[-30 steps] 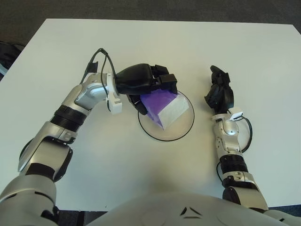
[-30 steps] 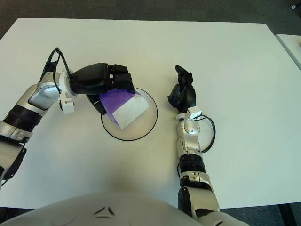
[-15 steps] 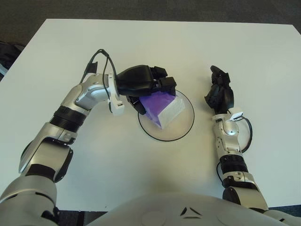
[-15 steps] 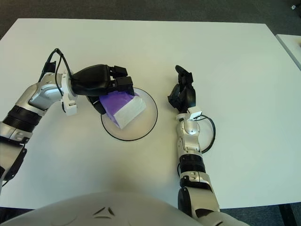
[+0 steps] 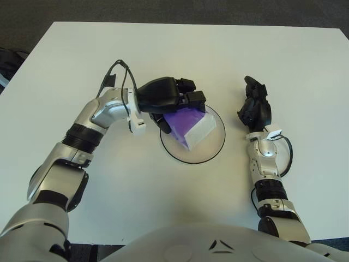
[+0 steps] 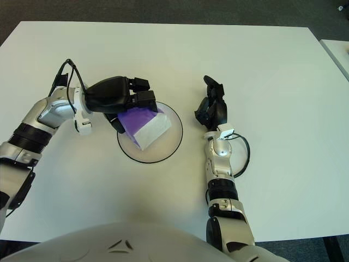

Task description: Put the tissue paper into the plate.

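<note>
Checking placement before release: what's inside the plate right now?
The purple-and-white tissue paper lies inside the plate, with the left hand over its upper-left part. Fingers hide that corner; the right hand rests apart.

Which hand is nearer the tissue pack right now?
Left. The left hand is over the plate's left rim, fingers on the tissue pack. The right hand rests on the table, right of the plate, apart from it.
</note>
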